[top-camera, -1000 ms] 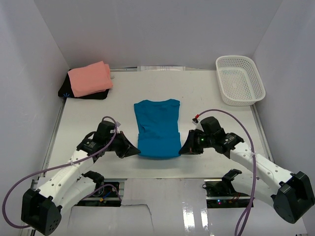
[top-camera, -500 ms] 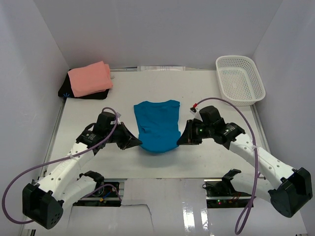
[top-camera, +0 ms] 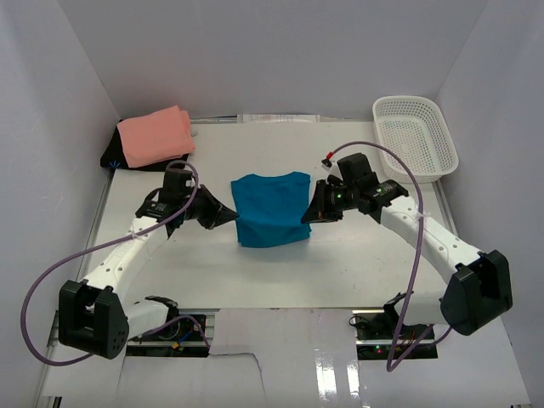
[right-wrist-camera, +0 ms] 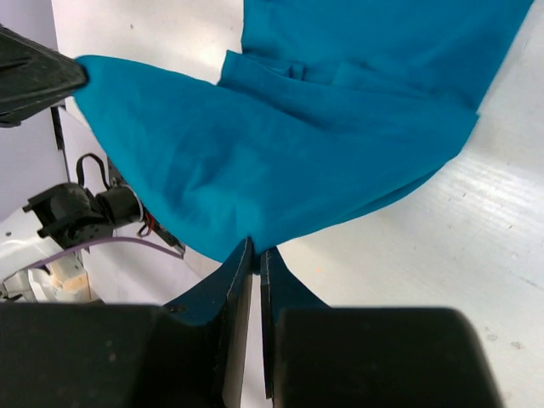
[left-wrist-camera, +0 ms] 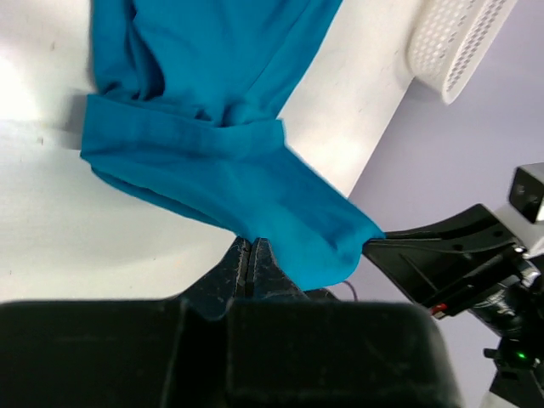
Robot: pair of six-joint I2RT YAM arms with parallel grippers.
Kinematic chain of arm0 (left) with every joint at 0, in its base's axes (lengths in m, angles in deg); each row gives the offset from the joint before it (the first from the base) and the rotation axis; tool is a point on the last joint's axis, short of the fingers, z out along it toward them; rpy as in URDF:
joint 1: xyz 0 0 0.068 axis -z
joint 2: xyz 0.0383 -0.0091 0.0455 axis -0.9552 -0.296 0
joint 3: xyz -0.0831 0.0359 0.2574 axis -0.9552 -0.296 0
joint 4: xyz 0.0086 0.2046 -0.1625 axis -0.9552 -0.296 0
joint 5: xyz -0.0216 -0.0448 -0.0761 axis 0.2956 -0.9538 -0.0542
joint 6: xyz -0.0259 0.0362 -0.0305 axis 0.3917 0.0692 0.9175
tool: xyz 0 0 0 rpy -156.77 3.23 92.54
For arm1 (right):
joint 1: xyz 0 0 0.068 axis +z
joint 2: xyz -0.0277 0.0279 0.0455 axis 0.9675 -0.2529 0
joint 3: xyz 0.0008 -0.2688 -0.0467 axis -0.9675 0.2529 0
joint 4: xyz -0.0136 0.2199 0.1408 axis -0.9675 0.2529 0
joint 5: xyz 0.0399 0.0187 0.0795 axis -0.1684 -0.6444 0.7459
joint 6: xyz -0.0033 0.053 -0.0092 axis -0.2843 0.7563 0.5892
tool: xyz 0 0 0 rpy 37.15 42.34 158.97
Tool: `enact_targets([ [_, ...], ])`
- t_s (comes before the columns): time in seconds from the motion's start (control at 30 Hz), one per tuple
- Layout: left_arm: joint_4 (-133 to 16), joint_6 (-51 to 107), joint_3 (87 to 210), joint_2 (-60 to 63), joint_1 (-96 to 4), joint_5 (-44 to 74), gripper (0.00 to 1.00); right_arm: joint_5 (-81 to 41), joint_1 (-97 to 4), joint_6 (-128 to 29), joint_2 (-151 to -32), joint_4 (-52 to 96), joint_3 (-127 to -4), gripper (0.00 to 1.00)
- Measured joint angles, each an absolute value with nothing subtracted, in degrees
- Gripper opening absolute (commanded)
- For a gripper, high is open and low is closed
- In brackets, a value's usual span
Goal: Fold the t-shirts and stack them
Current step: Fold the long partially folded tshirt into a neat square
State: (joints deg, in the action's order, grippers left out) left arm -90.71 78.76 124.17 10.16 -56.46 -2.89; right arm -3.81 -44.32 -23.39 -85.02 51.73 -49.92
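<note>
A teal t-shirt (top-camera: 272, 208) lies in the middle of the table, its near hem lifted and carried over toward the collar end. My left gripper (top-camera: 233, 216) is shut on the hem's left corner; in the left wrist view the cloth (left-wrist-camera: 229, 161) hangs from the closed tips (left-wrist-camera: 253, 246). My right gripper (top-camera: 309, 214) is shut on the hem's right corner; in the right wrist view the teal cloth (right-wrist-camera: 280, 161) is pinched at the tips (right-wrist-camera: 255, 246). A folded salmon-pink t-shirt (top-camera: 155, 136) rests on a folded black one (top-camera: 119, 160) at the back left.
A white mesh basket (top-camera: 414, 138) stands at the back right, also seen in the left wrist view (left-wrist-camera: 459, 42). White walls close in the table on three sides. Cables loop from both arms.
Both grippers have moved away from the table's near edge toward the back, carrying the teal shirt's near hem up and over the shirt. The visible shirt has become shorter.
</note>
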Motion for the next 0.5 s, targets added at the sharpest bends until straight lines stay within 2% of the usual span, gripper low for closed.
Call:
enact_targets([
  [0.17,-89.62,77.43,129.81,7.21,-59.65,-2.93,0.00,-2.65,-46.71,-25.16,-88.21,51.53,-52.72,0.11],
  [0.5,-88.29,76.34,137.04,-0.38,-59.94,-2.97,0.00,-0.86,-49.18,-27.39,-94.44,51.64,-58.75,0.11],
])
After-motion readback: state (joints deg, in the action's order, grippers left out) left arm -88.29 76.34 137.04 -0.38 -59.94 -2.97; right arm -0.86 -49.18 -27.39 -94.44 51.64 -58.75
